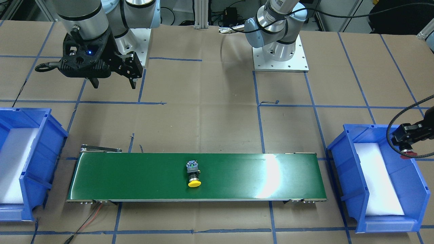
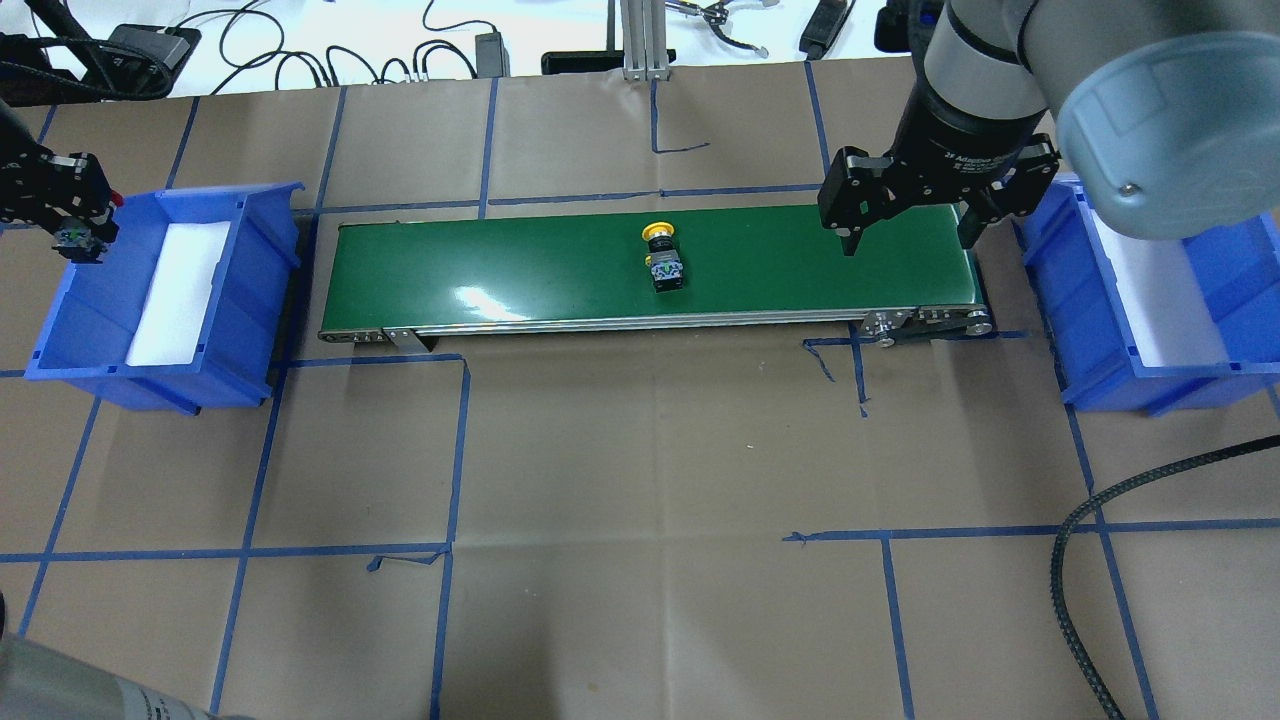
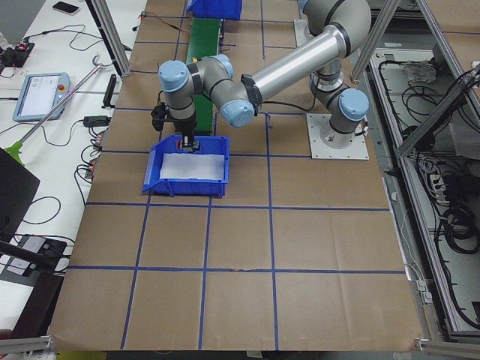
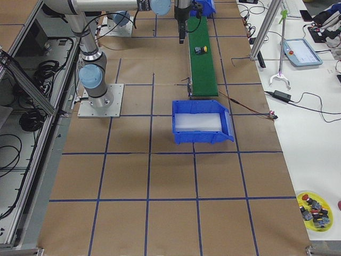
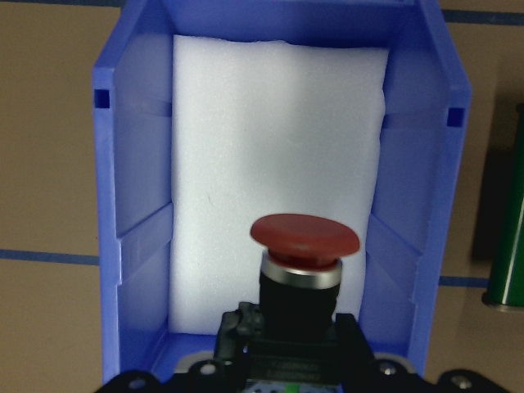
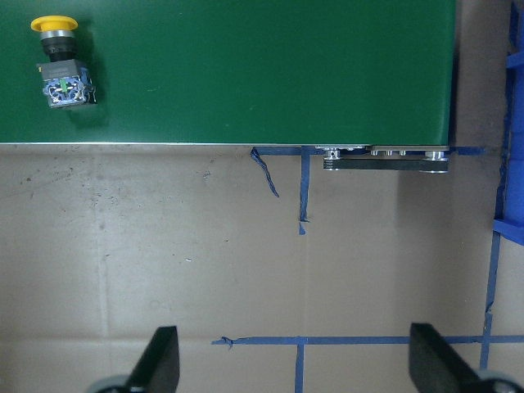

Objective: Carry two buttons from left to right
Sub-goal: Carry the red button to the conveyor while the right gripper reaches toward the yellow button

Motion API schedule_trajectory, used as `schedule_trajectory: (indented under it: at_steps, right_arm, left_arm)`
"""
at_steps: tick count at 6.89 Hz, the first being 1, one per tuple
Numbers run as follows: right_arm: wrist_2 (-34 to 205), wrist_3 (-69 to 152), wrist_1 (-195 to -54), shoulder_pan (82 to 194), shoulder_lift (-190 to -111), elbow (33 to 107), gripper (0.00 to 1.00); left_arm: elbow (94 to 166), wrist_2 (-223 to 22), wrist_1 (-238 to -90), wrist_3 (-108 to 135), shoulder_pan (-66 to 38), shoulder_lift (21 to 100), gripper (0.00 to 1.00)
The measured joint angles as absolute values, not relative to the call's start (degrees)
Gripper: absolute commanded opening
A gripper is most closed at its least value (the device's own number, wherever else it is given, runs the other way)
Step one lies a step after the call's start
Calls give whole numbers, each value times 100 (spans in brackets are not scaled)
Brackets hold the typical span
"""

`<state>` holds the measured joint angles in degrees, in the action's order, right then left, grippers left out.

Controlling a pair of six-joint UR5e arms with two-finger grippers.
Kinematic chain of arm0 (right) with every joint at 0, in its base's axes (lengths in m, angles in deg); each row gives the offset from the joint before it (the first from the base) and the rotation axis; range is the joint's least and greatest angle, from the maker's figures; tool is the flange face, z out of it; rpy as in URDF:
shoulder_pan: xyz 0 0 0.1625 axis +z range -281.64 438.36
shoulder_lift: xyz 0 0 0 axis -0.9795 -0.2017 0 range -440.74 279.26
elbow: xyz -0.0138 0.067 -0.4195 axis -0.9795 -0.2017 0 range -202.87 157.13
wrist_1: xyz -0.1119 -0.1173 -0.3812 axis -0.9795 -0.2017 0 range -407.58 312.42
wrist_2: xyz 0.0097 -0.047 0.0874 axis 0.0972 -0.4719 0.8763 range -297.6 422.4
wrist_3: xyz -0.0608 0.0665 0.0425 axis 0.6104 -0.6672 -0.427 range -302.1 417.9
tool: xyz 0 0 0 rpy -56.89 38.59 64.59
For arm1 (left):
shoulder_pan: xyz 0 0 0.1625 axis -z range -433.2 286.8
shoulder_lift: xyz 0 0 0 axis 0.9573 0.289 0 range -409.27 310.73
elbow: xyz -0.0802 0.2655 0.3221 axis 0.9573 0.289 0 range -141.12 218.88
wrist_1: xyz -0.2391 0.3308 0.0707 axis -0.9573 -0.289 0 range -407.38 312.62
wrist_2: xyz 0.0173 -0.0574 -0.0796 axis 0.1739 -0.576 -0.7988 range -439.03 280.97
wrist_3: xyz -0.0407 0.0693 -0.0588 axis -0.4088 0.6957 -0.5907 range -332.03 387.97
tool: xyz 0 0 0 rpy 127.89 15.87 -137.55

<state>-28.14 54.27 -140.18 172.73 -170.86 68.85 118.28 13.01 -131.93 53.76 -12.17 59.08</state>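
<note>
The yellow-capped button (image 2: 663, 258) lies on its side near the middle of the green conveyor belt (image 2: 520, 265). It also shows in the front view (image 1: 194, 174) and the right wrist view (image 6: 59, 70). My left gripper (image 2: 62, 205) is shut on the red-capped button (image 5: 304, 237) and holds it above the outer end of the left blue bin (image 2: 250, 300), cap pointing over the white foam (image 5: 270, 147). My right gripper (image 2: 908, 228) is open and empty, raised over the table beside the belt's right end.
The right blue bin (image 2: 1090, 300) with a white foam liner stands beyond the belt's right end. A black braided cable (image 2: 1100, 510) hangs at the near right. A yellow plate (image 4: 314, 209) with spare buttons sits at a far table corner.
</note>
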Motion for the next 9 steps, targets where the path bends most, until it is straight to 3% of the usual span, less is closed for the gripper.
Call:
schedule_trajectory:
  at_steps: [9]
  right_arm:
    - [-2770,5372,-16231,17275,-15708,7053,100]
  left_arm:
    - [12002,1290,-13236,2442,1050,5904,0]
